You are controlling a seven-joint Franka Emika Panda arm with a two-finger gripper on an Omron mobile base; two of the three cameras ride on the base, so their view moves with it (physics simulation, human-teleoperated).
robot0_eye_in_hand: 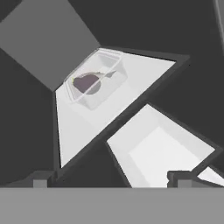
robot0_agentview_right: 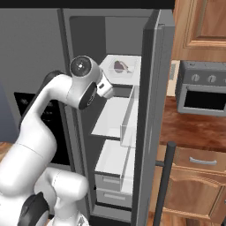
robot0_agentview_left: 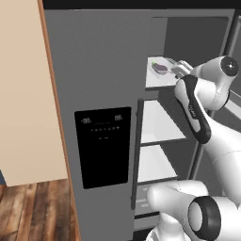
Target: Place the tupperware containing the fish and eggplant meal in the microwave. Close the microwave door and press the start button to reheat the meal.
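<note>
At the far left of the left base view a tall pale beige cabinet side [robot0_agentview_left: 23,94] is standing over a strip of brown wooden floor [robot0_agentview_left: 37,212]; just beside it the closed grey fridge door [robot0_agentview_left: 94,70] is carrying a black glossy dispenser panel [robot0_agentview_left: 103,146], with a dark vertical handle bar [robot0_agentview_left: 137,155] along its right edge; further right the fridge interior is showing white shelves [robot0_agentview_left: 162,122] stacked one under another; the shallow clear-grey rectangular tupperware [robot0_agentview_left: 160,67] is sitting on the top shelf, holding the dark purple eggplant and pale fish meal [robot0_agentview_left: 161,69]; the white arm's two-finger gripper [robot0_eye_in_hand: 111,177] is hanging near the container but apart from it, its dark fingertips [robot0_eye_in_hand: 41,179] spread wide and gripping nothing.

In the right base view the open grey fridge door [robot0_agentview_right: 152,110] is standing edge-on just right of the shelves, with clear door bins [robot0_agentview_right: 128,119]; beyond it a small grey toaster oven with knobs [robot0_agentview_right: 201,90] is resting on a brown wooden counter [robot0_agentview_right: 190,128] above wooden drawers [robot0_agentview_right: 198,176].
</note>
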